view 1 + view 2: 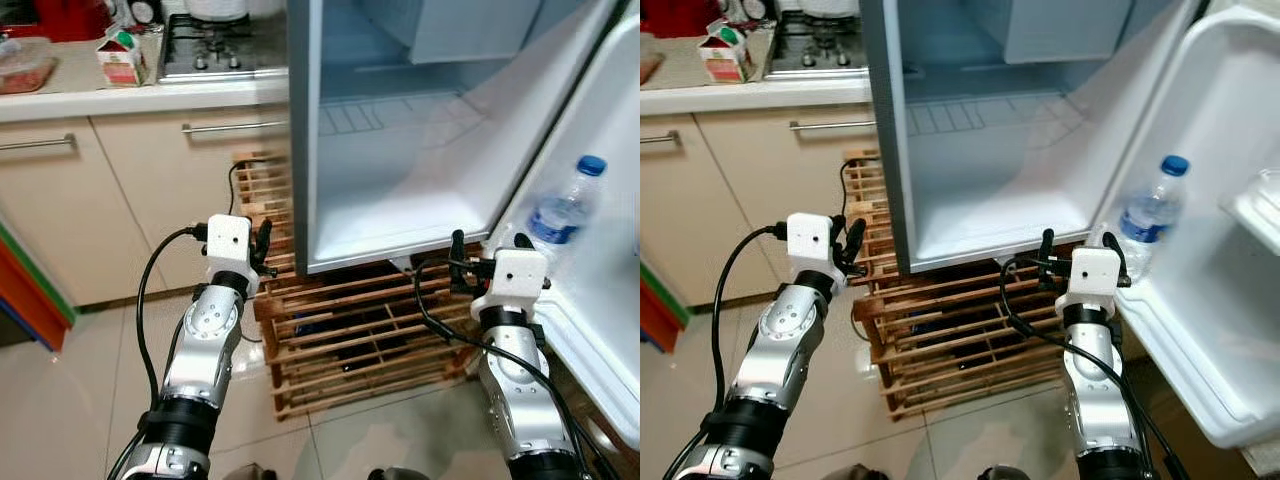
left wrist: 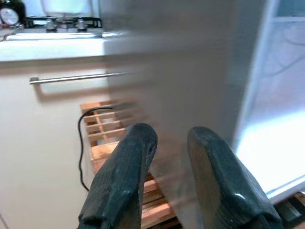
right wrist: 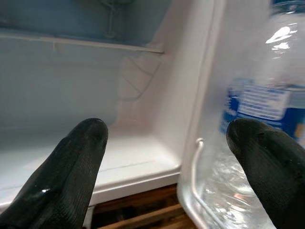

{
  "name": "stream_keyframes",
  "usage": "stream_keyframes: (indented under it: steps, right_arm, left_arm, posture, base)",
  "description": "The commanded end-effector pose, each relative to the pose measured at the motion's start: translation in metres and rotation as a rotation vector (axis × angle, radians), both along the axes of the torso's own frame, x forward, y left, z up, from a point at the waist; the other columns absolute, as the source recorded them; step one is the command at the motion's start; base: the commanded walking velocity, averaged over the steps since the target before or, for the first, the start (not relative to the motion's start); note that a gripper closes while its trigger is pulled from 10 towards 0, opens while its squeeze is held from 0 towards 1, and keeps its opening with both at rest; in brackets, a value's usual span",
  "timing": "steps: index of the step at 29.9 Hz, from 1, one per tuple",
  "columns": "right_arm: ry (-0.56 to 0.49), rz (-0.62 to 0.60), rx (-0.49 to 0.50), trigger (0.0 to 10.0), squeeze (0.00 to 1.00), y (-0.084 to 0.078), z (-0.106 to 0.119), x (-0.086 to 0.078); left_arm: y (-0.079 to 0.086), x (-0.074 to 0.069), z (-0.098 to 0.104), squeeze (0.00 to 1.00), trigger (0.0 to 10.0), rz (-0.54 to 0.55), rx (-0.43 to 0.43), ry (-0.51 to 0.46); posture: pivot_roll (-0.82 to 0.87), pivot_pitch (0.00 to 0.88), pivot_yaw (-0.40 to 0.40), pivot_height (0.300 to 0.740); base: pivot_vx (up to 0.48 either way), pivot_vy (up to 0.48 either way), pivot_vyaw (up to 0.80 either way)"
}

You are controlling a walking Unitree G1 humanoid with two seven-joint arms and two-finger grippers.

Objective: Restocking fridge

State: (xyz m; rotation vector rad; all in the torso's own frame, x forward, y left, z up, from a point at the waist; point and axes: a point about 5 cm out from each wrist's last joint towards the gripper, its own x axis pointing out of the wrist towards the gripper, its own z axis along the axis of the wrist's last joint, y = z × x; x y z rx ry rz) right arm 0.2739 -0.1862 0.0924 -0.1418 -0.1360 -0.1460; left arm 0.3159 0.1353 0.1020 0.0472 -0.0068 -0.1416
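Left eye view, from the left: a carton (image 1: 121, 57) stands on the bench (image 1: 140, 98) near the stove (image 1: 222, 50), well apart from both arms. The left end effector (image 1: 262, 248) hovers by the fridge's (image 1: 302, 150) outer left wall, fingers slightly apart and empty. The right end effector (image 1: 458, 262) sits at the fridge's bottom front edge, fingers wide apart and empty. A water bottle (image 1: 562, 207) stands in the door shelf (image 1: 590, 330), just beside and right of it. Risk, as I judge it: closing off-centre could tip the bottle against the shelf rail.
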Motion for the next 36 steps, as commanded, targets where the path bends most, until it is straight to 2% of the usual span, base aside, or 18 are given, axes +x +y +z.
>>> stream_keyframes:
  steps: [1, 8, 21, 29, 32, 34, 36]
  right_arm:
    - [-0.005, 0.002, -0.013, 10.0, 0.00, -0.002, 0.000, -0.002]
    - [-0.001, -0.004, -0.015, 10.0, 0.00, -0.003, -0.001, -0.003]
    - [0.010, 0.007, -0.010, 10.0, 0.00, 0.000, -0.005, -0.003]
    - [0.013, 0.013, -0.014, 10.0, 0.00, 0.000, -0.005, -0.004]
    - [0.011, 0.037, -0.027, 10.0, 0.00, 0.003, -0.006, -0.007]
    - [0.036, 0.060, -0.037, 10.0, 0.00, 0.004, -0.012, -0.016]
    - [0.048, 0.063, -0.041, 10.0, 0.00, 0.003, -0.015, -0.020]
  left_arm:
    - [-0.003, 0.003, 0.001, 0.00, 10.0, -0.004, 0.005, -0.002]
    - [-0.007, 0.003, 0.003, 0.00, 10.0, -0.014, 0.024, -0.014]
    - [-0.008, 0.004, 0.001, 0.00, 10.0, 0.005, 0.036, -0.009]
    - [-0.010, 0.004, 0.001, 0.00, 10.0, 0.008, 0.042, -0.006]
    - [-0.010, 0.005, -0.001, 0.00, 10.0, 0.011, 0.043, 0.007]
    - [-0.011, 0.005, -0.001, 0.00, 10.0, -0.003, 0.030, 0.006]
    - [-0.011, 0.005, 0.000, 0.00, 10.0, -0.008, 0.062, -0.009]
  posture:
    - [-0.08, 0.000, -0.002, 0.736]
    - [-0.08, 0.000, 0.005, 0.736]
    - [-0.07, 0.000, 0.008, 0.736]
    - [-0.08, 0.000, 0.012, 0.736]
    - [-0.08, 0.000, 0.013, 0.736]
    - [-0.08, 0.000, 0.013, 0.736]
    - [-0.09, 0.000, 0.014, 0.736]
  base:
    - [0.000, 0.000, 0.00]
    - [0.000, 0.000, 0.00]
    - [-0.355, 0.000, 0.00]
    - [-0.363, -0.285, 0.00]
    - [-0.101, -0.080, 0.00]
    - [0.000, 0.000, 0.00]
    - [0.000, 0.000, 0.00]
